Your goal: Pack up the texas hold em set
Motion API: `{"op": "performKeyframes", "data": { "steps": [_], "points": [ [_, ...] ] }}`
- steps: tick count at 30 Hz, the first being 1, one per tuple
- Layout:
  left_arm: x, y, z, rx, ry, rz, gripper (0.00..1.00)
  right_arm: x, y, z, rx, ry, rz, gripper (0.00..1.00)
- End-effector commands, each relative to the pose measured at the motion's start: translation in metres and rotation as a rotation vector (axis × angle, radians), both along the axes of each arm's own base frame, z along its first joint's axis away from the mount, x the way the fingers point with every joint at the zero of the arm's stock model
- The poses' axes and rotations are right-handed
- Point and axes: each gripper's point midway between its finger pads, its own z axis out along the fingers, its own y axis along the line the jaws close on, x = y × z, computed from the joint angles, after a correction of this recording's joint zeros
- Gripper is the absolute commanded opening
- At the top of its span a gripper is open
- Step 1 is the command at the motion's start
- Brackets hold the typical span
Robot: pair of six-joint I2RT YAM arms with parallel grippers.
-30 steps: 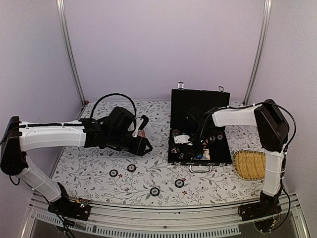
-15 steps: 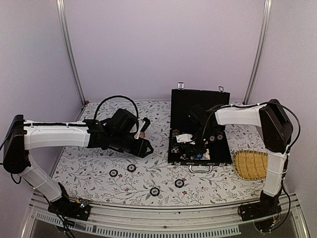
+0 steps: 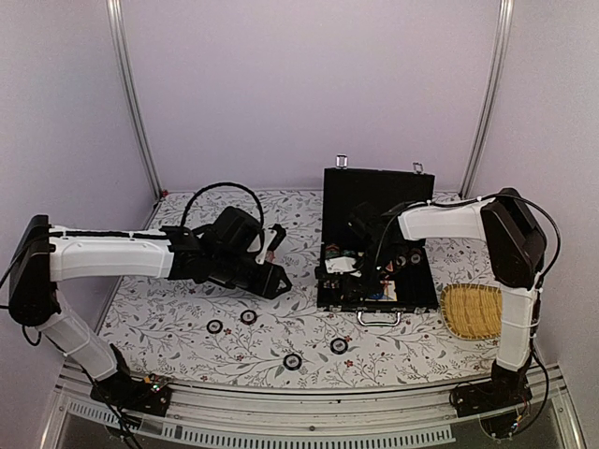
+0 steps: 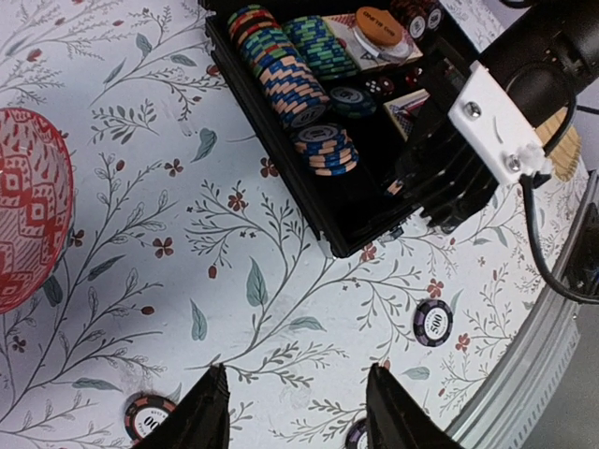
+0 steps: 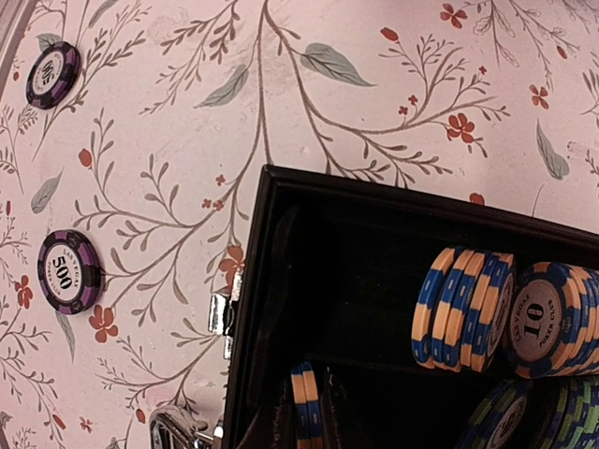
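Observation:
The black briefcase point(image 3: 377, 201) lies open at mid-right, with rows of poker chips point(image 4: 281, 75), an orange disc point(image 4: 379, 21) and a red-pink card deck point(image 4: 410, 105) inside. My right gripper point(image 3: 360, 267) is down in the case near its front-left corner. It is shut on two blue-and-orange chips point(image 5: 309, 412), held on edge between the fingers. My left gripper point(image 4: 299, 416) is open and empty above the cloth, left of the case. Loose chips lie on the cloth below it point(image 4: 433, 322) point(image 4: 150, 416), and they also show in the top view point(image 3: 248, 317) point(image 3: 339, 346).
A pink patterned dome point(image 4: 28, 224) sits on the cloth behind my left gripper. A yellow woven tray point(image 3: 473, 309) stands right of the case. The case's silver handle point(image 3: 378, 318) and a latch point(image 5: 223, 313) face the front. More loose chips lie near the front edge point(image 3: 292, 361) point(image 3: 214, 326).
My right gripper has shifted a little to the left inside the case. My left arm has edged slightly right; its gripper stays open.

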Motion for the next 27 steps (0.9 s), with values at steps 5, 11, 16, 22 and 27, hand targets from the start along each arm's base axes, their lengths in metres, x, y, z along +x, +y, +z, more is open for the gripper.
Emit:
{"op": "performKeyframes", "data": {
  "steps": [5,11,16,22,27],
  "points": [
    [0.001,-0.001,0.001,-0.011,-0.005,-0.004,0.51,0.002,0.004,0.024,0.011,-0.039,0.001,0.06],
    [0.0,-0.003,0.0,-0.01,-0.003,-0.011,0.51,0.009,0.017,0.055,0.076,-0.064,-0.006,0.05],
    [0.0,-0.003,0.0,-0.011,-0.003,-0.013,0.51,0.013,0.029,0.064,0.124,-0.047,-0.015,0.05],
    [-0.001,-0.002,0.0,-0.012,-0.002,-0.014,0.51,0.014,0.039,0.051,0.118,-0.031,-0.027,0.04],
    [-0.001,-0.001,-0.001,-0.009,-0.003,-0.011,0.51,0.013,0.047,0.045,0.114,-0.046,-0.028,0.04]
  ]
}}
